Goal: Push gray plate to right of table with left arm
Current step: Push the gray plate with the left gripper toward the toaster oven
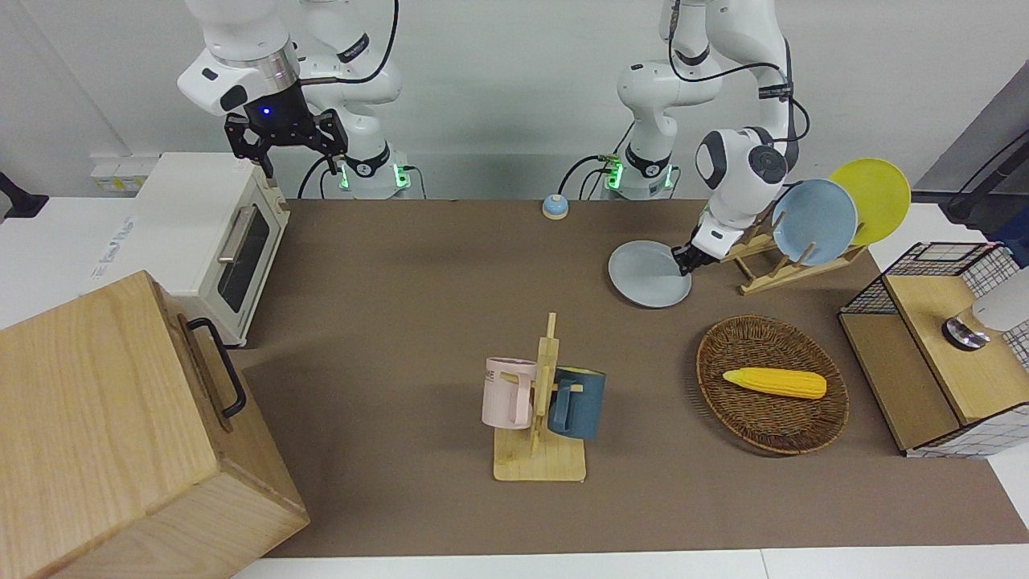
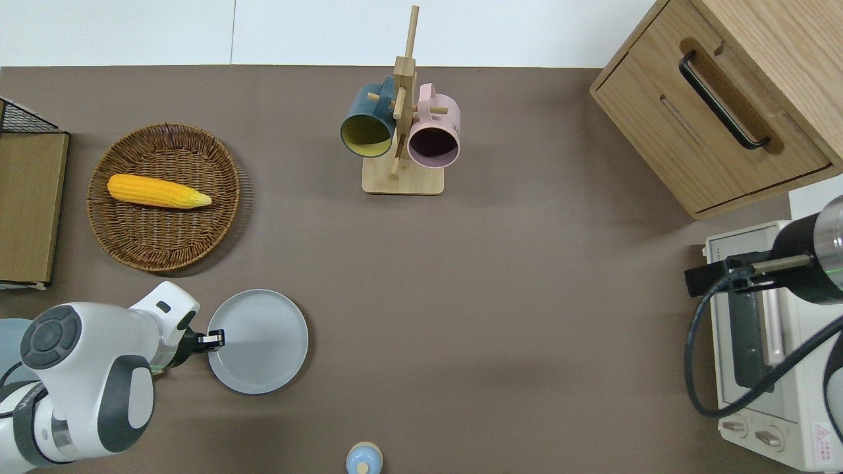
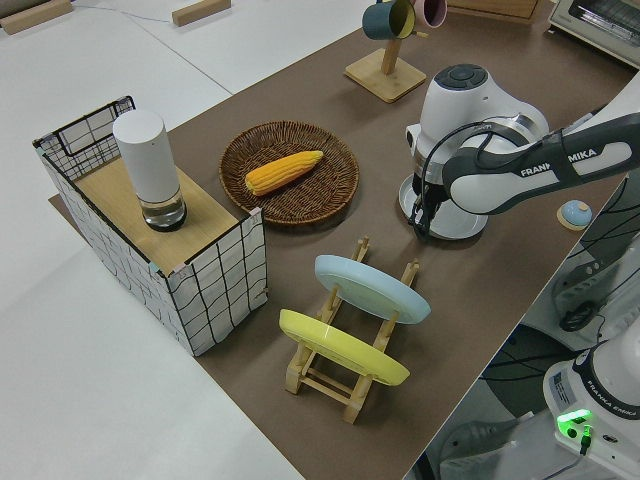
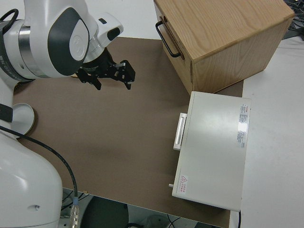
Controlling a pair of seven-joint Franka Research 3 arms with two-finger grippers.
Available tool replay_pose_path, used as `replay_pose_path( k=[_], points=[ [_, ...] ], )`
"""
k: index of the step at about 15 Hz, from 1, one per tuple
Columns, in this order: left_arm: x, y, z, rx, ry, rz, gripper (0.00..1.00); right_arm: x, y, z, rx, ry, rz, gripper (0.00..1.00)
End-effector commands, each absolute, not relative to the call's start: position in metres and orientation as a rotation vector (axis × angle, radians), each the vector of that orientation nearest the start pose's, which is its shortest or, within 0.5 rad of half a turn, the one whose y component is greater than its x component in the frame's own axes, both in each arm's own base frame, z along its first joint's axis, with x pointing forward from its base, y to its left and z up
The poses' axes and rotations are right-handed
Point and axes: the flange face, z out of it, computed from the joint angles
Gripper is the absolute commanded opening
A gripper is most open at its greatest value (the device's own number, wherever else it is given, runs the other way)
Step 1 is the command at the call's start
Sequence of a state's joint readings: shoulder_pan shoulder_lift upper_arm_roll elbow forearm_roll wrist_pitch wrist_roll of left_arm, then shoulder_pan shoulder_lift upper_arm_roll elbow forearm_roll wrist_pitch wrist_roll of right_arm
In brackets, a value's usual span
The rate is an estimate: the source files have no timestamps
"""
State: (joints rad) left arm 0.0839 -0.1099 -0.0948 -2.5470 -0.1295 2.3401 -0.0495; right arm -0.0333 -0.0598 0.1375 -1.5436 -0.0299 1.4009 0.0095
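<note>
The left hand is down at table height, its black fingertips at the rim of the gray plate on the edge toward the left arm's end of the table; whether the fingers are spread or pressed together cannot be told. The left arm folds down steeply, its wrist angled toward the plate and its forearm beside the wooden dish rack. The gray plate lies flat on the table, beside the rack that holds a sky-blue plate and a yellow plate on edge. A wicker basket with a corn cob sits farther from the robots than the plate. The right arm is parked, its hand spread open.
</note>
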Motion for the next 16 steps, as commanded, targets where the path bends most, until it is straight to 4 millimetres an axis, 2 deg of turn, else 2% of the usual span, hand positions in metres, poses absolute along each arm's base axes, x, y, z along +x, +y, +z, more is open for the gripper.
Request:
replay_pose_path(
  k=[1,5,6,10,12,14,16],
  points=[
    [0.432,-0.007,0.291,-3.220,-0.248,0.158,0.00,0.511,0.050,0.659,-3.188,-0.147,0.137,0.996],
    [0.431,-0.010,0.290,-3.224,-0.250,0.164,0.00,0.511,0.050,0.659,-3.188,-0.147,0.137,0.996],
    [0.430,-0.016,0.290,-3.225,-0.246,0.166,0.00,0.511,0.050,0.659,-3.190,-0.146,0.137,0.996],
    [0.425,-0.058,0.287,-3.233,-0.221,0.189,0.00,0.511,0.050,0.658,-3.188,-0.147,0.139,0.996],
    [0.420,-0.086,0.285,-3.258,-0.233,0.212,0.00,0.511,0.050,0.659,-3.188,-0.147,0.137,0.996],
    [0.415,-0.117,0.283,-3.266,-0.209,0.210,0.00,0.511,0.050,0.659,-3.188,-0.147,0.137,0.996],
    [0.404,-0.159,0.282,-3.283,-0.218,0.189,0.00,0.511,0.050,0.659,-3.188,-0.147,0.137,0.996]
  ],
)
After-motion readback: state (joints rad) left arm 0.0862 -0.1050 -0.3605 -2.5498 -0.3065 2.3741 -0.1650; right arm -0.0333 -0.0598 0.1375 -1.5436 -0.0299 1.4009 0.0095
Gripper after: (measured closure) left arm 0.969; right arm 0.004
